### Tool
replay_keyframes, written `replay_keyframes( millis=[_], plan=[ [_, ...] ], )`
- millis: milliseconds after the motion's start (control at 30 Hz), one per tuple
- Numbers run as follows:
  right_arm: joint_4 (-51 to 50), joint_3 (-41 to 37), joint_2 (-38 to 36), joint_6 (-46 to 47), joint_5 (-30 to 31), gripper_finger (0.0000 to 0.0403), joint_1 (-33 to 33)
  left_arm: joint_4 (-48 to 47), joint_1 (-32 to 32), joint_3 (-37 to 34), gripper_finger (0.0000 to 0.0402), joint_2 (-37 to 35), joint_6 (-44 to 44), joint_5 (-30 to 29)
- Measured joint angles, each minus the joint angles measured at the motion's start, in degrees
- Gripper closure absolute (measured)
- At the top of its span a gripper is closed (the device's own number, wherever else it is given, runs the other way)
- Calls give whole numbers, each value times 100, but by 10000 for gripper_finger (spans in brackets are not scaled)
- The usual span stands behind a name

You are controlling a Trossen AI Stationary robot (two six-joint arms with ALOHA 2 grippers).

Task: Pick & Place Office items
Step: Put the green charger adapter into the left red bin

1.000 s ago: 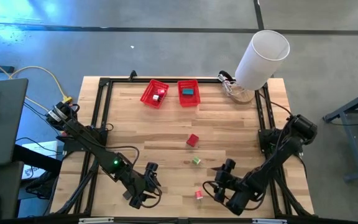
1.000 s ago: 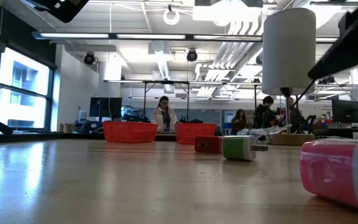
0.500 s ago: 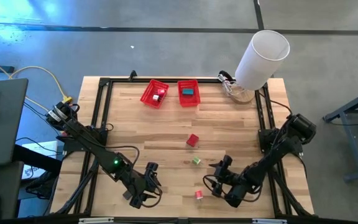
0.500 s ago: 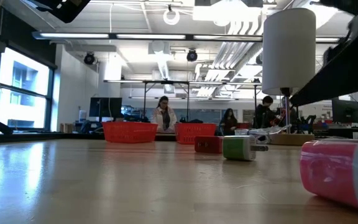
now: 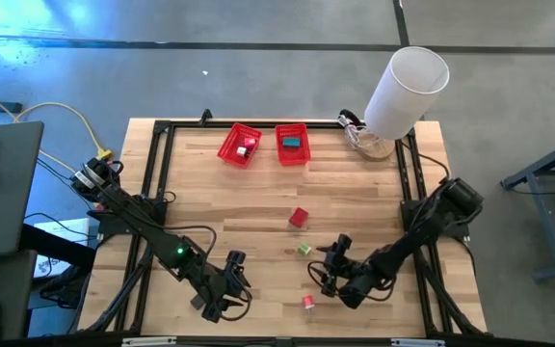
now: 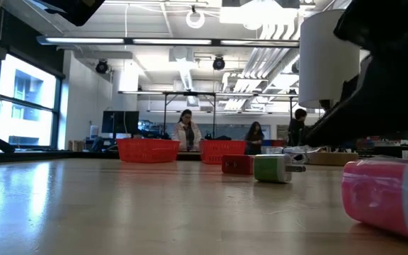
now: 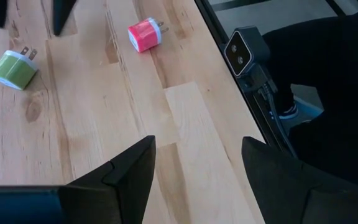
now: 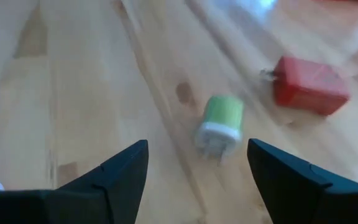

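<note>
While right hand (image 5: 322, 274) hovers low over pale plank desk (image 5: 258, 198), fingers spread, empty — green plug (image 5: 303, 250) lies just ahead: rounded block, white face, two metal prongs pointing toward that hand. Red block (image 5: 299, 218) beyond it, boxy, matte. Pink plug (image 5: 308, 302) near front edge, white-faced, long axis roughly front to back. Left hand (image 5: 222, 294) parked at front left, fingers apart, holding nothing. Two red mesh baskets (image 5: 239, 145) at back — small pieces inside.

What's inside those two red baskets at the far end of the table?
The left red basket holds a small red and pale piece; the right red basket holds a teal block. Anything beneath them is hidden.
</note>
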Motion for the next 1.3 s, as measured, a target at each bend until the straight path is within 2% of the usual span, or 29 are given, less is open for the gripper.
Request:
replay_keyframes(
  millis=[167,467,600,800,1300],
  plan=[
    [261,-2,327,-4,-62,141,-140,-5,-2,0,173,0,3,1],
    [258,-2,348,-1,0,141,-351,-6,0,0,173,0,3,2],
    [455,-4,587,-8,-218,141,-478,-7,0,0,173,0,3,2],
    [1002,11,957,0,-102,141,-600,-6,-1,0,173,0,4,2],
    [1057,9,982,-126,-104,141,-733,-4,0,0,173,0,5,2]
  ],
)
